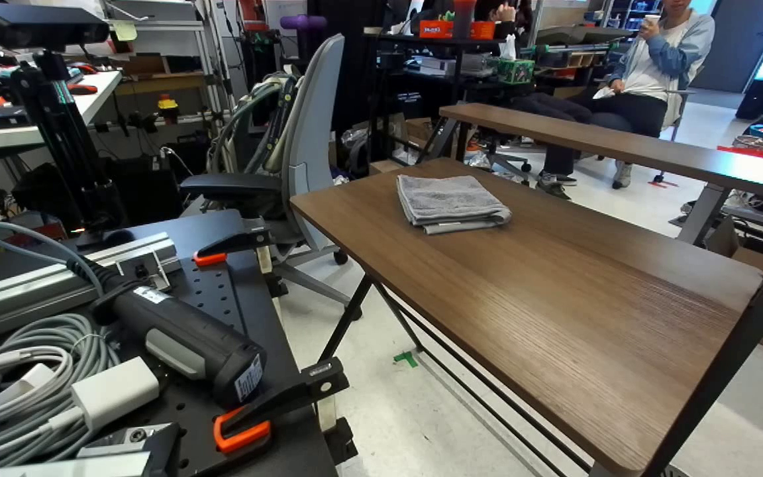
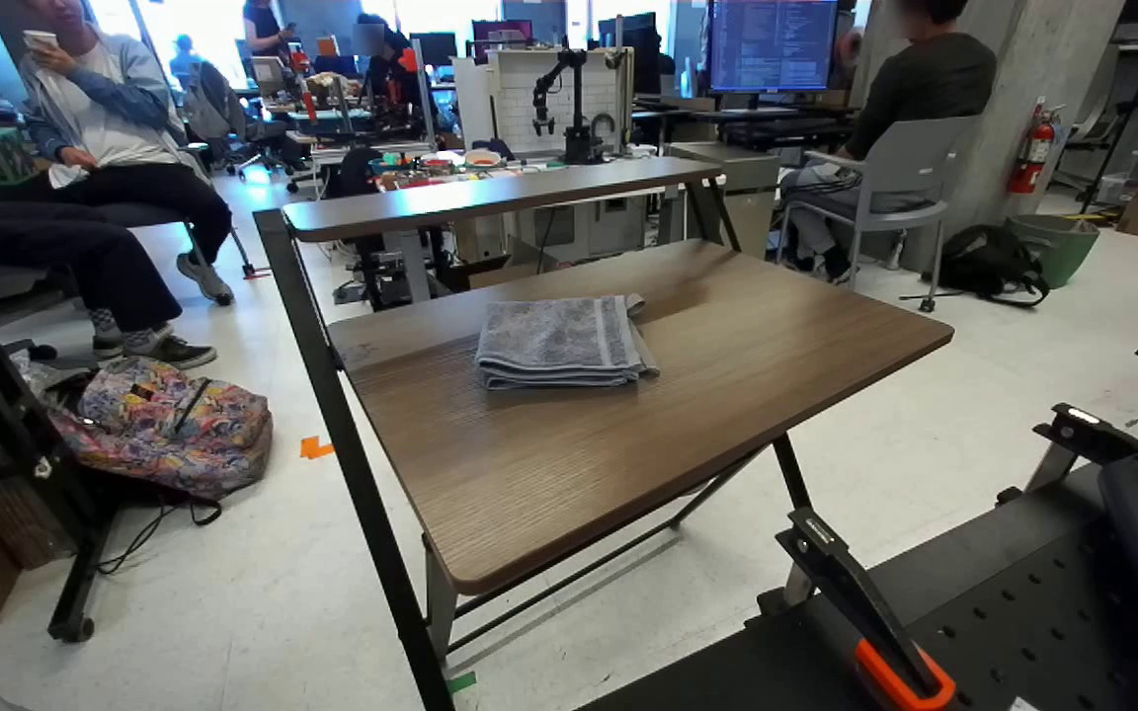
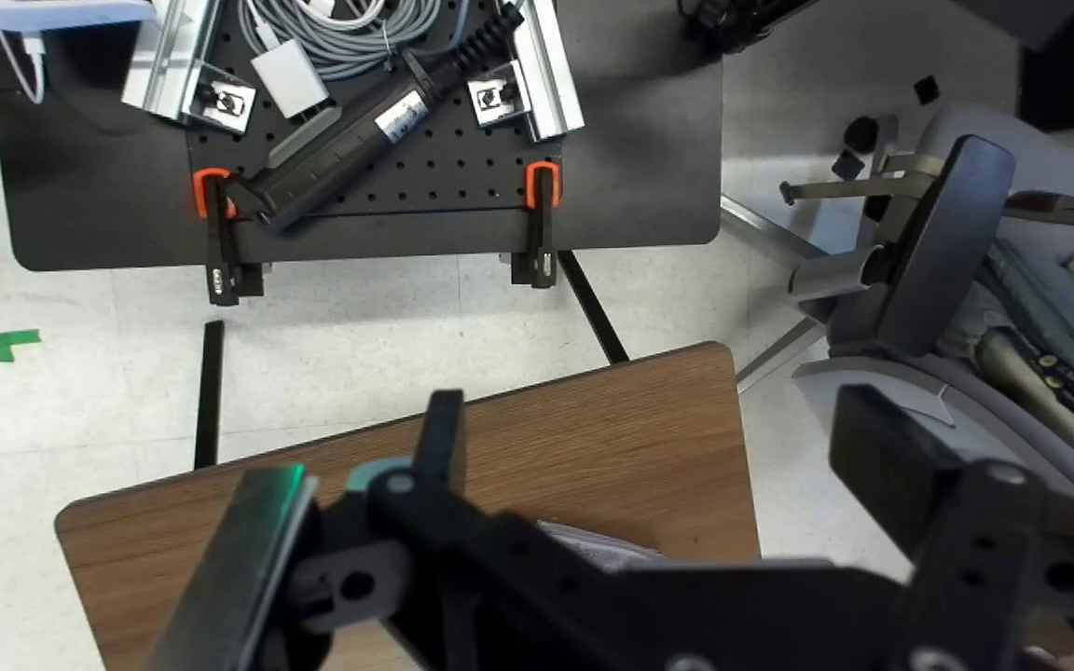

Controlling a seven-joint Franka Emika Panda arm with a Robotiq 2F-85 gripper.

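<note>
While the gripper (image 3: 654,415) has its fingers wide apart, a folded gray towel (image 1: 453,200) (mostly hidden behind the gripper in the wrist view) lies on the brown table (image 1: 554,285).

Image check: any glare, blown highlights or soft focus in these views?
In an exterior view, glare whitens the picture-right end of the raised shelf; windows blown out in an exterior view; gray towel reasonably clear in both exterior views; in the wrist view, the gripper looks soft, the clamps crisper.

The towel (image 1: 451,200) lies on the desk (image 1: 540,291).
</note>
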